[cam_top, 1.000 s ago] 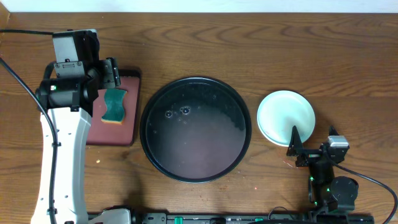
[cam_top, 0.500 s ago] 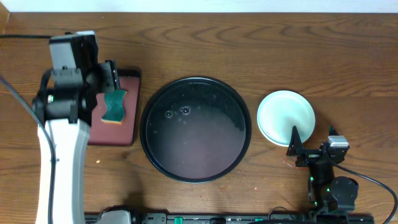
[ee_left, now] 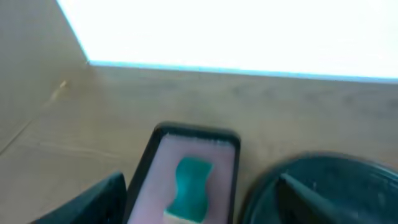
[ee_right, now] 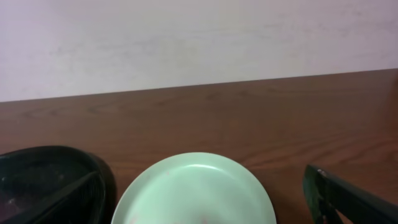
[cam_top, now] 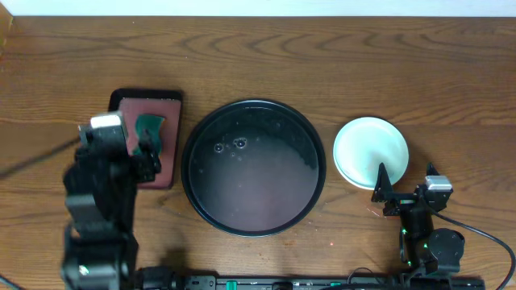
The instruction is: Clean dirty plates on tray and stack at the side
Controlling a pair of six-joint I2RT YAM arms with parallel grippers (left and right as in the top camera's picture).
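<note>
The black tray [cam_top: 266, 193] lies at the table's centre with no plate on it, only small droplets. A pale mint plate [cam_top: 371, 151] lies on the table right of it; I cannot tell whether other plates lie beneath, and no yellow plate shows. The plate fills the lower right wrist view [ee_right: 196, 193], the black tray's edge [ee_right: 37, 174] to its left. My right gripper [cam_top: 384, 192] is open and empty at the plate's near edge [ee_right: 204, 173]. My left gripper [cam_top: 147, 157] is open and empty, just short of the sponge [ee_left: 200, 180].
A green sponge [cam_top: 150, 126] lies on a dark-red rectangular tray [cam_top: 165, 109] left of the black tray. In the left wrist view the sponge [ee_left: 189, 177] lies on that tray [ee_left: 155, 180], with the black tray [ee_left: 336, 186] to the right.
My left arm has pulled back from over the dark-red tray toward the table's near edge, leaving the sponge lying there. The right arm and the plate have not moved.
</note>
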